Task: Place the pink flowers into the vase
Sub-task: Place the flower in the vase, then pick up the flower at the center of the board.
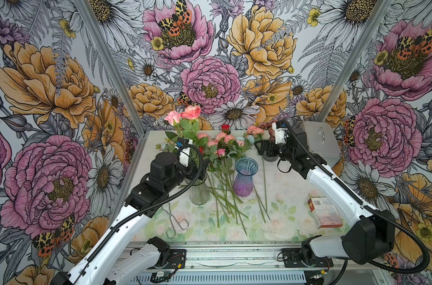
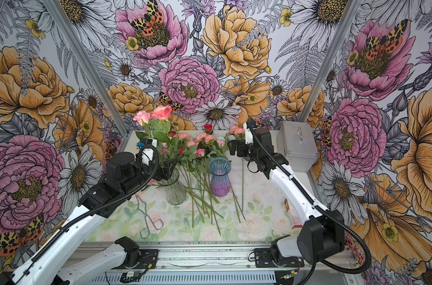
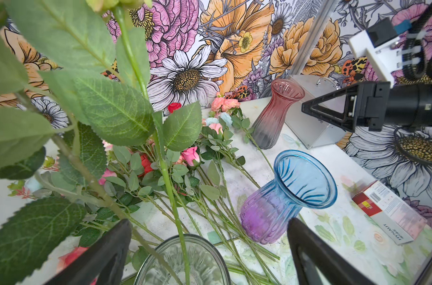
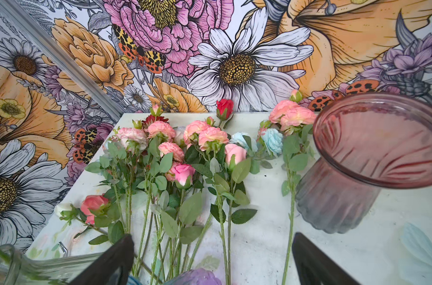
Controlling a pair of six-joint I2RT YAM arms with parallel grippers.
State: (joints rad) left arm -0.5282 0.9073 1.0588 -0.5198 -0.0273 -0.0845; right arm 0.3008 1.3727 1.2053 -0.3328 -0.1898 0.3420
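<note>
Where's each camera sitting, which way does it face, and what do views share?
Both top views: high behind the robot, looking down across the table; left arm and right arm show.
Left wrist: above the clear vase, facing the blue-purple vase; left fingers, right fingers show.
Right wrist: facing the pink flowers and back wall; right fingers show.
Shared: both wrists see the pink-grey vase.

Two tall pink roses [image 1: 183, 114] stand in the clear vase [image 1: 199, 193], left gripper [image 1: 204, 167] right at its mouth. More pink flowers [image 1: 222, 145] lie heaped on the table [image 1: 284, 182] beside the blue-and-purple vase [image 1: 245, 176], right gripper [image 1: 259, 148] hovering near their blooms.
</note>
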